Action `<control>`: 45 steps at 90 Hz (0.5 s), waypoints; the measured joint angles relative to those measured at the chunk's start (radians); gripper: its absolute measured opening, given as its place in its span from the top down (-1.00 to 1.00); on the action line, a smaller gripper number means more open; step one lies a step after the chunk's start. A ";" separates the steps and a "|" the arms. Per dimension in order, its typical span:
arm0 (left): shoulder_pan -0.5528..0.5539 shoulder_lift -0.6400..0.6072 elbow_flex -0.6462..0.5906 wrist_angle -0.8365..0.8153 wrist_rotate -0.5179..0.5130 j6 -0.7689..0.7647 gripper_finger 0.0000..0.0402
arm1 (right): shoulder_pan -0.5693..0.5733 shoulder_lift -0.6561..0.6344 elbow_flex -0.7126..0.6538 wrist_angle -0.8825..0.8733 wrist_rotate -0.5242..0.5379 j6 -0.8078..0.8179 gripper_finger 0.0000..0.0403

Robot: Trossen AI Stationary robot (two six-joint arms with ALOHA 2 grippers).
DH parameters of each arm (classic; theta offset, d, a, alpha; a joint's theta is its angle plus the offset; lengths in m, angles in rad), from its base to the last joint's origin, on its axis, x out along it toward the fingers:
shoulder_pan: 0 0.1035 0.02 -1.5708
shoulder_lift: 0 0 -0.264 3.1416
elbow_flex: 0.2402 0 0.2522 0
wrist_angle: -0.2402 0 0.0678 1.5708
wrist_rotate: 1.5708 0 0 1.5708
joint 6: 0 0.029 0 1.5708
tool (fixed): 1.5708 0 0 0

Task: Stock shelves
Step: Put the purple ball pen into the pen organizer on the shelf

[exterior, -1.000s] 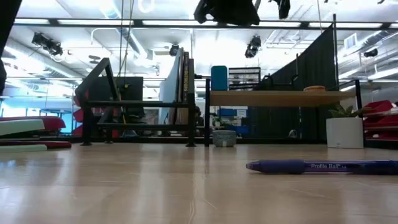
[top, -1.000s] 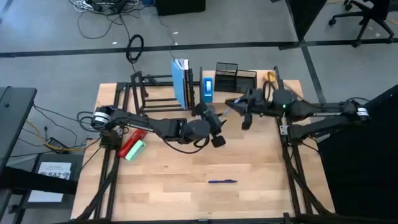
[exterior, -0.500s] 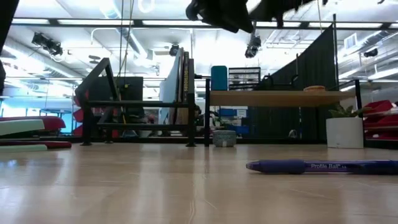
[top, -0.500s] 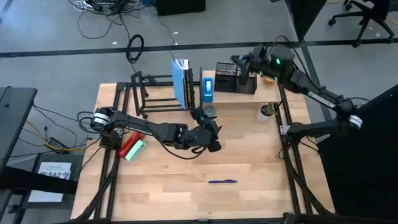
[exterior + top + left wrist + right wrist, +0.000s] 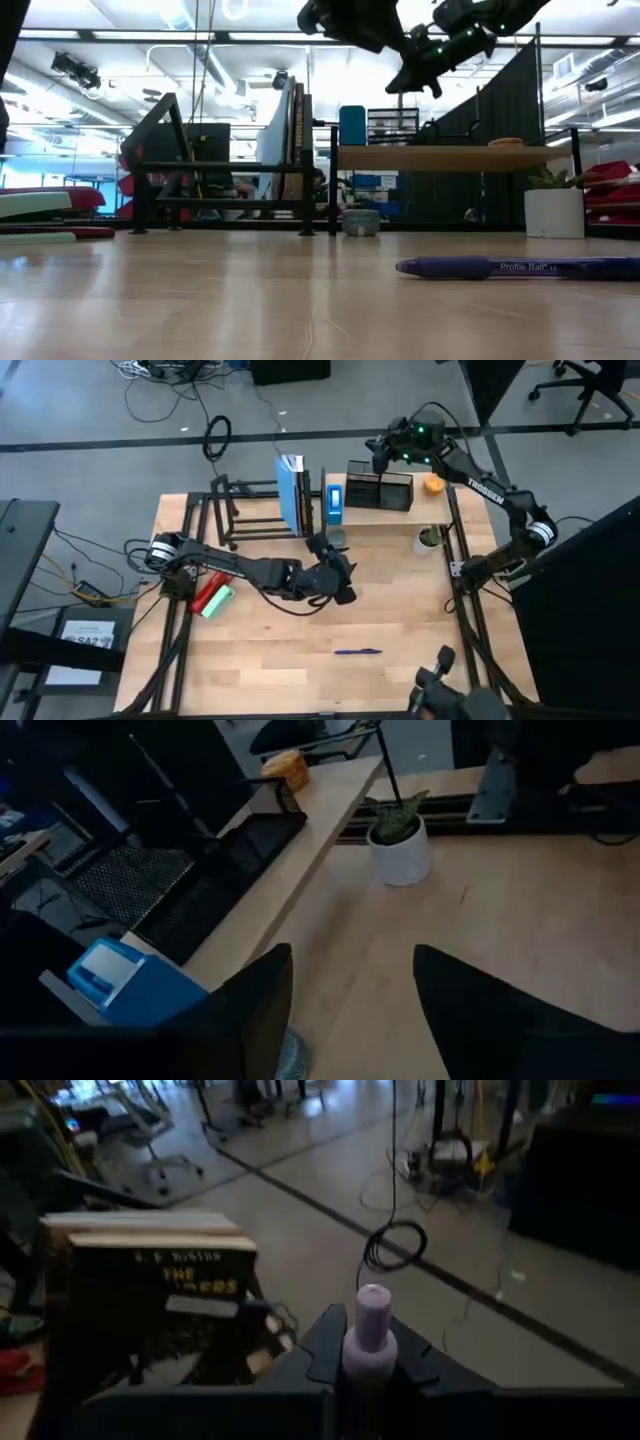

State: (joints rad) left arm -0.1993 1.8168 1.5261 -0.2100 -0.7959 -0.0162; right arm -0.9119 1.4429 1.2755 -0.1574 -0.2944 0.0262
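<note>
Shelves (image 5: 300, 510) side by side, long axes along table's far edge.

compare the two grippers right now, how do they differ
Left gripper sits low over mid-table near the shelves, fingers open and empty. Right gripper is raised over the back of the wood shelf, by the mesh organizer, shut on a small light-purple bottle. In the low view the right gripper hangs above the shelf top. Both are dark two-finger grippers.

A blue pen (image 5: 357, 652) lies on the table (image 5: 400, 610).
</note>
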 joint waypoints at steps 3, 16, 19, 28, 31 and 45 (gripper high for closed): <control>0.000 0.000 0.000 0.000 0.000 0.000 0.05 | -0.006 -0.001 0.000 -0.019 0.001 0.001 0.97; -0.001 0.000 0.000 0.000 0.001 -0.001 0.05 | -0.028 -0.012 0.000 -0.093 -0.008 0.008 0.96; -0.002 0.000 0.000 0.000 0.001 -0.002 0.05 | -0.031 -0.013 0.000 -0.100 -0.014 0.009 0.96; -0.004 0.000 0.000 0.000 0.003 -0.013 0.05 | -0.033 -0.013 0.000 -0.112 -0.016 0.026 0.90; -0.004 0.000 0.000 0.000 0.003 -0.014 0.05 | -0.033 -0.013 0.000 -0.116 -0.016 0.026 0.86; -0.006 0.000 0.000 0.000 0.003 -0.018 0.05 | -0.032 -0.014 0.000 -0.126 -0.017 0.042 0.62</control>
State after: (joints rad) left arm -0.2058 1.8172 1.5261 -0.2096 -0.7925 -0.0343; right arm -0.9443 1.4292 1.2755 -0.2832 -0.3111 0.0681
